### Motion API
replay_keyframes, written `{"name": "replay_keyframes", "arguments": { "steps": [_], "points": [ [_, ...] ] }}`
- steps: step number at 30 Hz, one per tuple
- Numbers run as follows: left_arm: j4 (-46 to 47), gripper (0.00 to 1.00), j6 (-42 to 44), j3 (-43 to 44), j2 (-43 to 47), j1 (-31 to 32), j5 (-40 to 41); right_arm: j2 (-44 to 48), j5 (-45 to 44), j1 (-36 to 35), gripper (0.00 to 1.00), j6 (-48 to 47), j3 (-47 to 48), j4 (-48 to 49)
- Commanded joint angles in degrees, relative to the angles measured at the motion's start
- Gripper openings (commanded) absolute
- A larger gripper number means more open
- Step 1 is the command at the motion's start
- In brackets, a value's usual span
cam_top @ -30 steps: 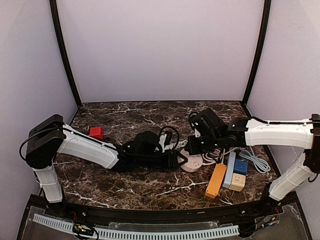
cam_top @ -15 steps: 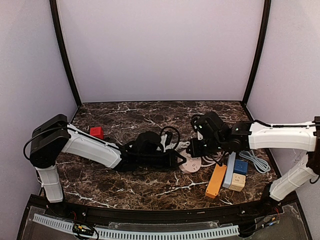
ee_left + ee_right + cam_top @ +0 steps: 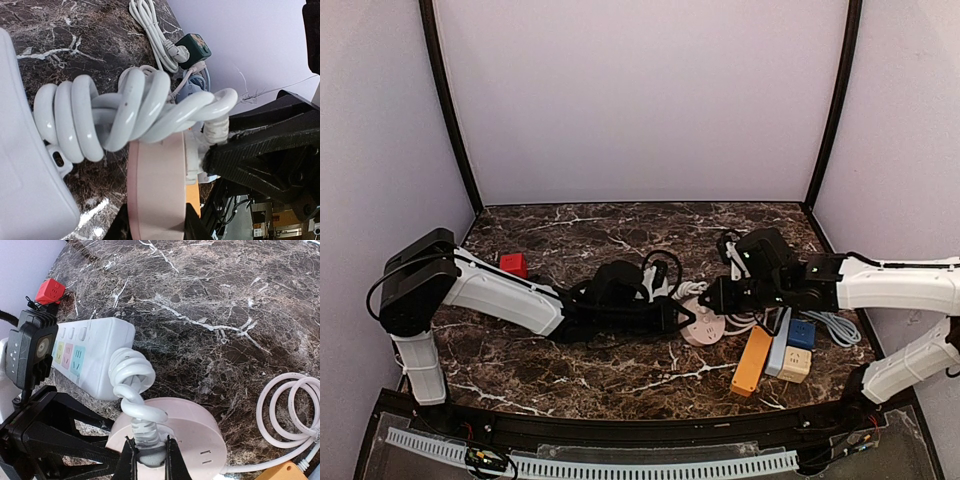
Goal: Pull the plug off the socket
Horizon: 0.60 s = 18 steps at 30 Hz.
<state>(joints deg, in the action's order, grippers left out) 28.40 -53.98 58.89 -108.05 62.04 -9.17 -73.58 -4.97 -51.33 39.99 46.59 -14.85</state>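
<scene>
The plug (image 3: 147, 446) is a small grey stub at the bottom of the right wrist view. The right end effector (image 3: 150, 463) is pinched tight on it, with one black finger on each side. The plug stands on the flat top of the round socket (image 3: 192, 432) and touches it (how deep it sits, I cannot tell).

The round socket is a smooth pink puck, like a fat plastic coin, with little slots near its edge. The left end effector (image 3: 157, 229) has its fingers closed on the rim, and the pink edge is squeezed between them at the bottom of the left wrist view. In the top view, both end effectors meet at the socket, a little right of the middle of the counter (image 3: 570, 225).

A thick white cord (image 3: 131, 377) rises from the plug, shiny and twisted into fat loops. Just beside it, toward the upper left, lies a long white power strip (image 3: 95, 347) with coloured squares on top. The counter is dark stone with thin white veins. In the top view an orange bar (image 3: 752, 360) lies at the lower right, and a red block (image 3: 512, 265) sits far off at the left.
</scene>
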Motion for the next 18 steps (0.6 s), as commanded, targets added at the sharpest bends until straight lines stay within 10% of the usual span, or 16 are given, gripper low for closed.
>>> {"name": "replay_keyframes", "arguments": {
  "steps": [1,18],
  "points": [
    [0.2,0.01,1.2,0.8,0.6,0.6,-1.7,1.9,0.1,0.7,0.00,2.2,-0.5,6.1],
    [-2.6,0.01,1.8,2.0,0.4,0.6,-0.5,1.9,-14.7,-8.4,0.00,2.4,0.9,2.1]
  ]
}}
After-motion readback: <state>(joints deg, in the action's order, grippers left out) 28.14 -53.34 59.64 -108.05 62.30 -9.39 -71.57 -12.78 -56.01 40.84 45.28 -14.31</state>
